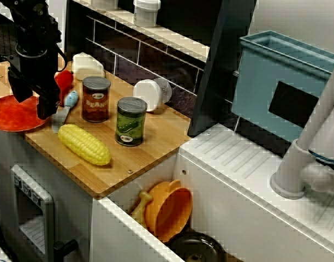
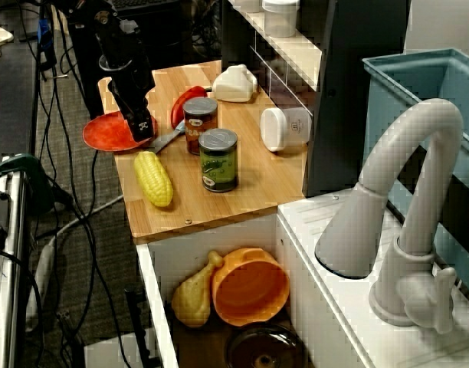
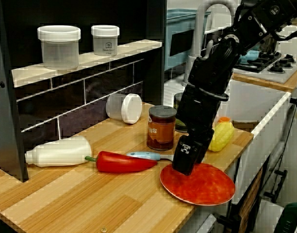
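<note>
At the front edge of the desk, near its end corner, lay the red plate; its rim passed a little over the desk's edge. The fingers stood steeply over the plate's inner rim; the tip was touching it or just above it, and I could not tell which. Whether they were spread or pressed together I also could not tell, since the view along the desk showed only their broad side. Just beside the plate, toward the wall, a red pepper lay on its side; behind it lay a knife with a blue handle, its far end hidden by the fingers. At the back corner a white bottle lay against the wall. In the middle of the desk a brown can stood upright; a green can stood near it, toward the sink end. A yellow corn cob lay near the front edge. Farther back, a white jar lay on its side by the wall. Above it, on the shelf, a large container and a small container stood upright, both lidded.
</note>
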Robot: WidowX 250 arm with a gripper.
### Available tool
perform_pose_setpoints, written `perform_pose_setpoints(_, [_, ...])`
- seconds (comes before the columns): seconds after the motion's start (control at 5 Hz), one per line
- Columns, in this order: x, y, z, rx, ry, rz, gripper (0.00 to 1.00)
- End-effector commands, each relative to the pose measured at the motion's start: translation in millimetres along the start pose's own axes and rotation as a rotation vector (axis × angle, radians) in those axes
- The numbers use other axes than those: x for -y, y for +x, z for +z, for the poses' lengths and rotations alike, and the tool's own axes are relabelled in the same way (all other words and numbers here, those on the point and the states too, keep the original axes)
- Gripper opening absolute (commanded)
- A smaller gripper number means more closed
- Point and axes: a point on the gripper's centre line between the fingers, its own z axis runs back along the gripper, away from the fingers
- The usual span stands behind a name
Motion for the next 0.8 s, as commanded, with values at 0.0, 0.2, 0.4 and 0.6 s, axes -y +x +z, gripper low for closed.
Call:
perform_pose_setpoints(0.0, [-11,1.4,15.2,0.014,-0.006,-0.011,0.00])
perform_pose_setpoints(0.2, [-9,-1.6,17.2,0.004,-0.011,-0.016,0.00])
perform_pose_setpoints(0.4, [-6,-10.5,15.3,0.002,-0.011,-0.030,0.00])
perform_pose_setpoints(0.6, [0,-20.0,14.1,-0.008,-0.012,-0.039,0.00])
